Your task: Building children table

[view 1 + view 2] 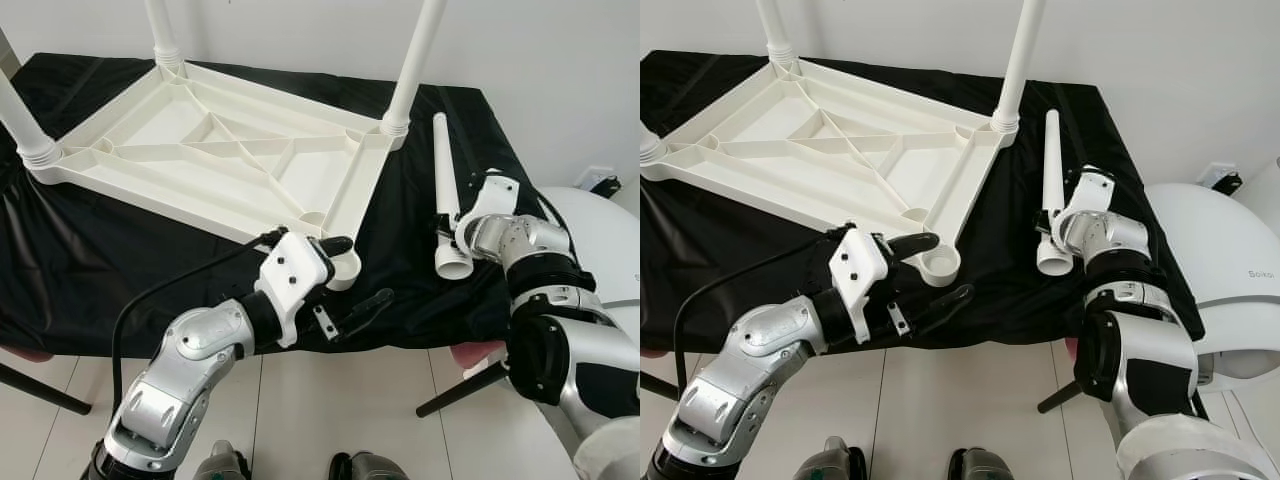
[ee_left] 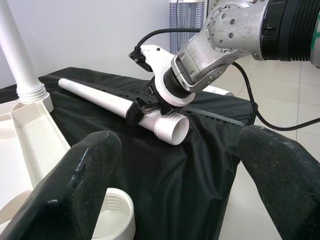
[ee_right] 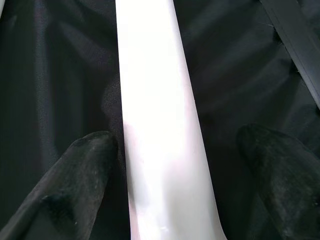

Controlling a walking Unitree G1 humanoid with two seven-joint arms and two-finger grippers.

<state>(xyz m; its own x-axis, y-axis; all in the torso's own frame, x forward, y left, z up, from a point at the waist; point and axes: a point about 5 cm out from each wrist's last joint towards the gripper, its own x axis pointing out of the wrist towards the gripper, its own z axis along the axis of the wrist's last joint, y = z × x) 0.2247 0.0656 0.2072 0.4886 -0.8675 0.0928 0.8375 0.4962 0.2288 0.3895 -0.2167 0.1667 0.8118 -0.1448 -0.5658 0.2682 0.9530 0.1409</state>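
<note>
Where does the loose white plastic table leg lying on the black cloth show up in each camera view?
Left eye view: loose white plastic table leg, right of centre, beside the upturned white tabletop.
Right eye view: centre-right.
Left wrist view: upper middle, with the right gripper over it.
Right wrist view: centre, between the open black fingers.
Shared landmark: black cloth.

Both pincers [image 1: 352, 272] [image 3: 175, 165] agape (arms forward)

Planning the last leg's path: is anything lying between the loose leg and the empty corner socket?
Nothing visible does. The loose leg lies on bare black cloth, with the right gripper open around it. The empty socket sits at the tabletop's near corner, beside the open left gripper.
</note>
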